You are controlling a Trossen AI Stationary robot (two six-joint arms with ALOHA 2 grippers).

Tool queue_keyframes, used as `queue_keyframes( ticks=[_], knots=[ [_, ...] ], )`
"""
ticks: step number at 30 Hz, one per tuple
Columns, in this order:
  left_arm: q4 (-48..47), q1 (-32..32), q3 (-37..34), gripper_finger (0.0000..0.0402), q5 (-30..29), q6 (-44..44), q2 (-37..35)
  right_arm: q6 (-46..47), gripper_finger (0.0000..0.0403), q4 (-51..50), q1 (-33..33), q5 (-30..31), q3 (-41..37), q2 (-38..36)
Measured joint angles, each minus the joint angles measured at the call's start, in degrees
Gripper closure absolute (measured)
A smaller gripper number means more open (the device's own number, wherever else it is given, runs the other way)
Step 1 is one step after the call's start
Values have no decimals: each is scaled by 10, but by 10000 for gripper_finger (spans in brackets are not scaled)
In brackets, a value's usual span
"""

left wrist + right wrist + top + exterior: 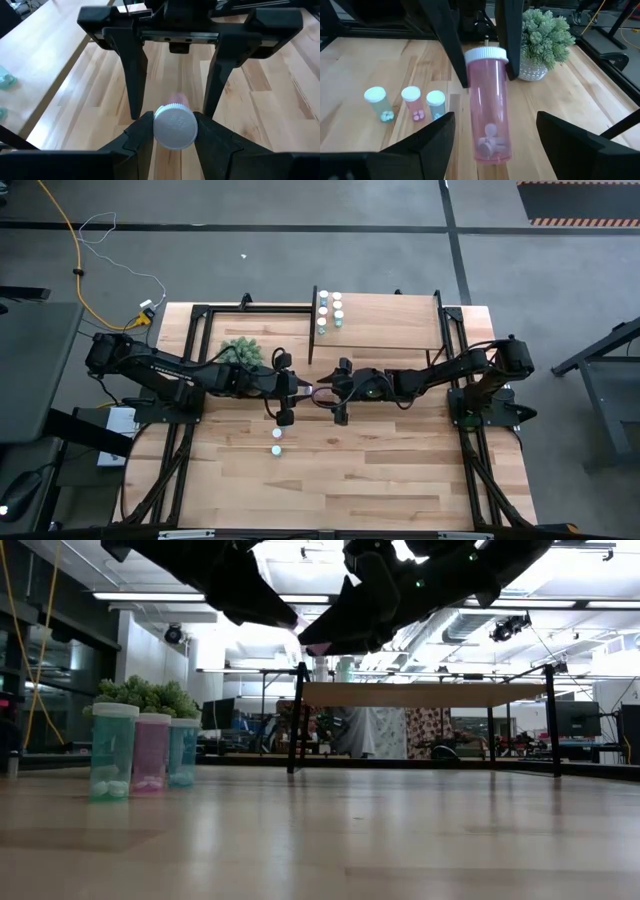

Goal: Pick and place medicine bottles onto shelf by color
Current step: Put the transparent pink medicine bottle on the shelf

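While left gripper [172, 131] pinches pink bottle [487, 112] midair, right gripper [495, 137] spread beside it, shelf [385, 320] edge near

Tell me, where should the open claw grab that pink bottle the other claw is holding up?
Probably the bare lower body of the pink bottle, coming from its bottom end. The left gripper already clamps the white cap, while the right gripper is open with its fingers either side of the body.
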Motion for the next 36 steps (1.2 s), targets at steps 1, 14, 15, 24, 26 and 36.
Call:
queue_keyframes(
  ticks=[1,14,15,24,26,36],
  knots=[
    [-1,0,0,284,0,0,0,0,132,0,0,0,0,0],
    [11,0,0,284,2,0,7,0,198,16,1,-6,0,1],
    [12,0,0,284,2,0,7,0,207,17,1,-6,0,1],
    [11,0,0,284,0,0,7,0,279,17,1,-7,0,1],
    [11,0,0,284,0,0,7,0,292,17,1,-7,0,1],
    [11,0,0,284,0,0,7,-1,315,17,1,-10,0,1]
  ],
)
